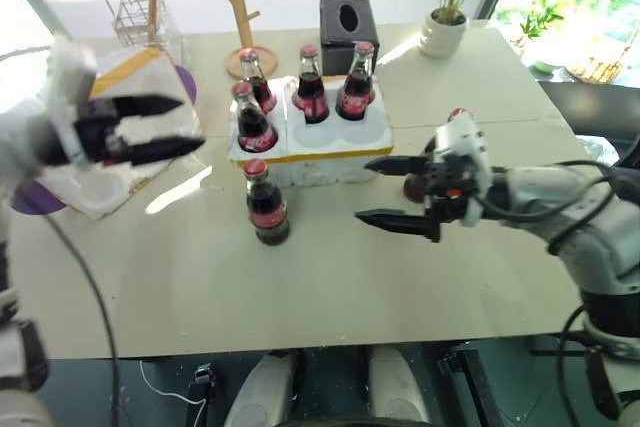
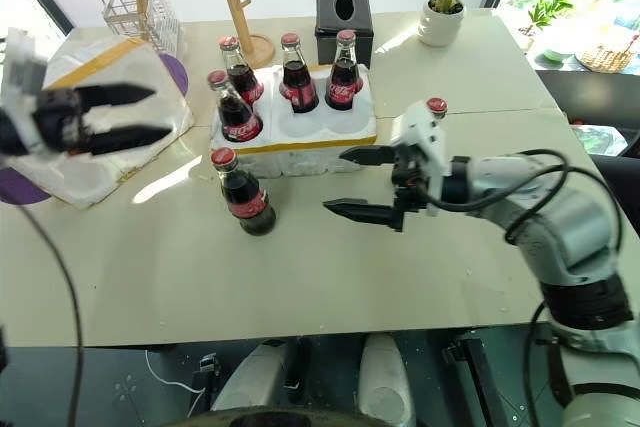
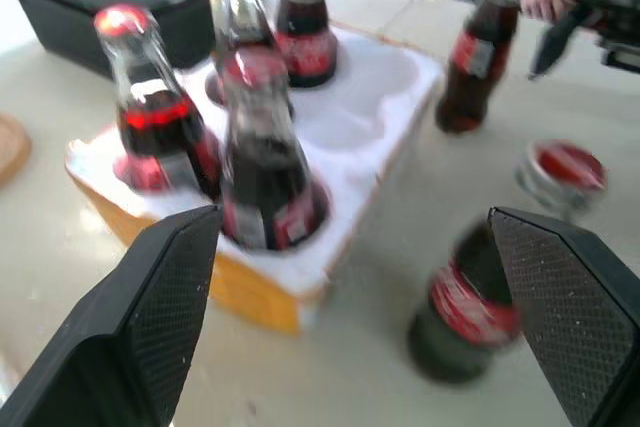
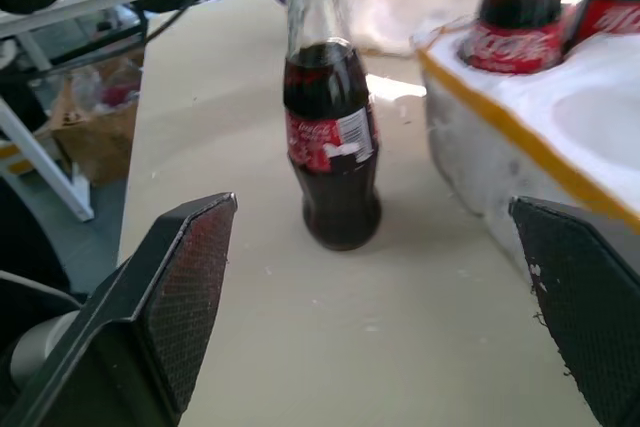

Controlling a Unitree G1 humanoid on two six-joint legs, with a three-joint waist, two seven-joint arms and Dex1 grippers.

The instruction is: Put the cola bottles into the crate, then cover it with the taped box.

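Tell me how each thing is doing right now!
Left claw: open, holding nothing.
Right claw: open, holding nothing.
Crate: four bottles in its holes, two holes unfilled.
Bottle in front of the crate: upright on the table.
Bottle behind the right claw: upright, mostly hidden.
Taped box: lying beside the crate.

I am seeing four cola bottles (image 1: 311,84) standing in the crate (image 1: 345,143) near the table's (image 1: 400,287) far edge, a fifth bottle (image 1: 265,204) just before the crate, and the taped box (image 1: 120,137) lying to its left by the left edge.
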